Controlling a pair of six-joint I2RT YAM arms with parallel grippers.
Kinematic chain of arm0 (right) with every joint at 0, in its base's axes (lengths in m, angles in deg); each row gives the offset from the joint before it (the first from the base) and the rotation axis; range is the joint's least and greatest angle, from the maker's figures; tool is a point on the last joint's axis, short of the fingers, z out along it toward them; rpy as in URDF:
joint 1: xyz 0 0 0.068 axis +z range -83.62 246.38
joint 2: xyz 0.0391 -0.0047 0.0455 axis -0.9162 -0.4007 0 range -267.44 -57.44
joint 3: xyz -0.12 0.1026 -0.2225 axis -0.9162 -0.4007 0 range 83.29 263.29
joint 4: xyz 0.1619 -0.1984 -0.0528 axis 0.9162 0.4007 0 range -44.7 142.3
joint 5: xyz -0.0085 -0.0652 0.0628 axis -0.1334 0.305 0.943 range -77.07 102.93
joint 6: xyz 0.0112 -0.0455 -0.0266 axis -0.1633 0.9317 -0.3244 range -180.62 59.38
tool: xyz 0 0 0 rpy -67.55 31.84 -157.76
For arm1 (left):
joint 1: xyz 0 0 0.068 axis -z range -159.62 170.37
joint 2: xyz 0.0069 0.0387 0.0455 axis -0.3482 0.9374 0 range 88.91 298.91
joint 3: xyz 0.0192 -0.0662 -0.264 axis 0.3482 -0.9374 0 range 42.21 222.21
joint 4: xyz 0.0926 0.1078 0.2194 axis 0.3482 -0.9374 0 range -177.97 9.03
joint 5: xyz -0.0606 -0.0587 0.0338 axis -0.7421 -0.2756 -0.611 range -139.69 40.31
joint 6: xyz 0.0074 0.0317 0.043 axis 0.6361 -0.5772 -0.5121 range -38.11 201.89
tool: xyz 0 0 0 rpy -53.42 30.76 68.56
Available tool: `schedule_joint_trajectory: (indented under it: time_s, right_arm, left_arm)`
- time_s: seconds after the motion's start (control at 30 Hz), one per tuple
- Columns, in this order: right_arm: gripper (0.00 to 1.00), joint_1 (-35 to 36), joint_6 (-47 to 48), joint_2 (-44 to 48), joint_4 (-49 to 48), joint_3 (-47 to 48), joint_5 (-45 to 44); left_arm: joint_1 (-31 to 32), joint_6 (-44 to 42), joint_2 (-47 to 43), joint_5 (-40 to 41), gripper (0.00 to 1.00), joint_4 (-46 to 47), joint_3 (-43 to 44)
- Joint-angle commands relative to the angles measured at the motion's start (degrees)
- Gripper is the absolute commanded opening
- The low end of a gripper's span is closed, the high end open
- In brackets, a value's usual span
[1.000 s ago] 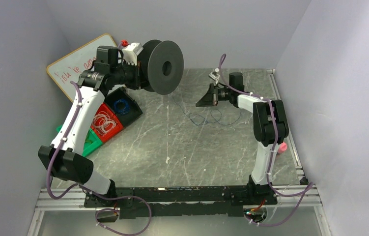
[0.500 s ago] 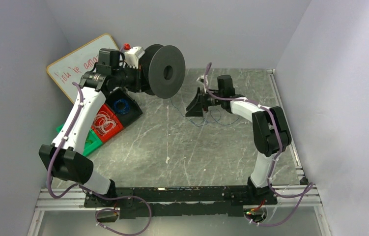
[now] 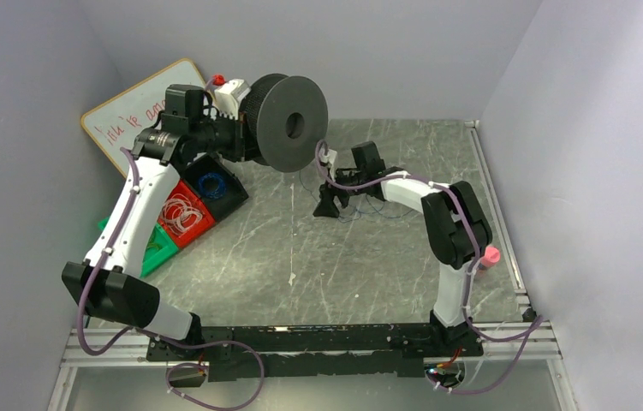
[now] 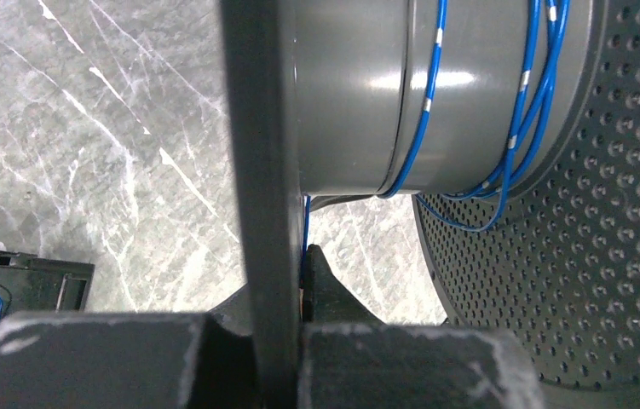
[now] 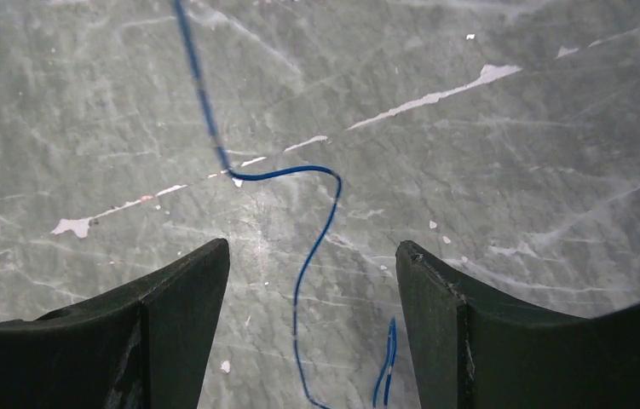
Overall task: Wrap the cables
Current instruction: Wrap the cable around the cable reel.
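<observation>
A grey spool [image 3: 292, 124] hangs in the air at the back left, and my left gripper [image 4: 286, 277] is shut on the edge of one flange [image 4: 261, 170]. A few turns of thin blue cable [image 4: 429, 94] run round the hub, and one strand passes by the gripped flange. From the spool the cable [image 3: 369, 208] drops to the marble table and straggles in loose loops. My right gripper [image 3: 328, 205] sits low over those loops, just below the spool. It is open [image 5: 312, 256], with a strand of cable [image 5: 301, 281] lying on the table between the fingers, untouched.
A whiteboard [image 3: 129, 111] leans at the back left. Beside the left arm stand a black bin [image 3: 230, 199] with a blue coil, a red bin [image 3: 198, 233] with whitish coils, and a green bin [image 3: 159, 250]. A pink object [image 3: 491, 255] sits at the right edge, by the wall.
My right gripper has opened and swung left and down, from mid-table to the cable loops under the spool. The left arm has nudged the spool slightly right.
</observation>
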Motion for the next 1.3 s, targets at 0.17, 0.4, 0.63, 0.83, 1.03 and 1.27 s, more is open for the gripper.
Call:
schedule_joint_trajectory:
  time_s: [0.17,0.4,0.63,0.83,1.03,1.27]
  right_arm:
    - [0.72,1.9,-1.7,-3.5,-1.5,3.0,-3.1]
    - [0.00,0.8,-3.5,-9.6,9.1,11.1,5.7]
    - [0.00,-7.0,-13.8,-10.0,12.3,16.4,11.8]
    - [0.00,-15.3,-20.6,-6.3,11.9,18.2,12.9]
    - [0.00,-19.2,-21.7,-2.6,16.2,21.7,13.5]
    - [0.00,-21.3,-28.1,3.1,18.4,24.6,17.5]
  left_arm:
    - [0.2,1.1,-4.0,-4.8,0.02,4.8,1.7]
    - [0.1,0.2,-4.5,-5.1,0.02,4.3,1.7]
    - [0.2,-5.9,-6.0,-6.5,0.02,2.5,0.1]
    - [0.8,-12.6,-6.6,-4.2,0.02,0.3,-0.7]
    - [7.8,-21.1,-6.6,11.3,0.02,0.6,-3.9]
    - [14.2,-25.1,-5.3,28.8,0.02,7.4,-11.3]
